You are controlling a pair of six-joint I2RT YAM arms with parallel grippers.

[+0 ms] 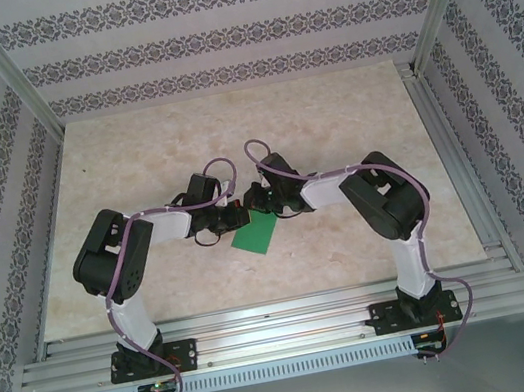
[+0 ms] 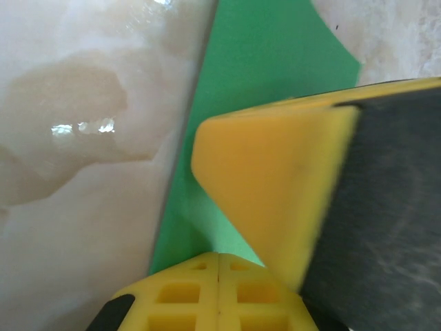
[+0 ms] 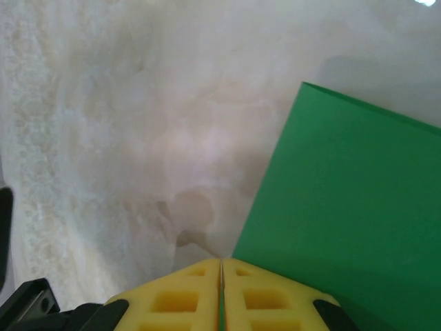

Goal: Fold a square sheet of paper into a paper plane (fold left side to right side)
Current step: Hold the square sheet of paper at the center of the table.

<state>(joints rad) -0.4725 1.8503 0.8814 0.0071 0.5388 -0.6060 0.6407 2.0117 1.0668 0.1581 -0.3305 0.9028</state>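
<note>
Table [image 1: 230, 130]: pale marbled top inside patterned walls, with a railed metal frame at its 6 o'clock edge. Left arm [image 1: 117, 267] and right arm [image 1: 390, 204]: bolted to that frame, both bent inward so that their wrists met near the table's middle. Square sheet of paper [image 1: 256, 236]: bright green, unmarked, lying flat just toward 6 o'clock from the table's centre, between the two arms, one corner pointing to 6 o'clock. Left gripper [image 1: 229, 220]: at the sheet's 10 o'clock edge, yellow fingers pressed tight together; in the left wrist view the green ran right down to the fingertips, but whether paper was nipped in the seam could not be told. Right gripper [image 1: 259, 203]: at the sheet's 12 o'clock edge, fingers likewise clenched, the sheet's corner well beyond the tips at 1 o'clock; any hold on the paper not discernible. Yellow wedge [image 2: 275, 193]: the right gripper's dark-backed finger, seen over the sheet in the left wrist view.
</note>
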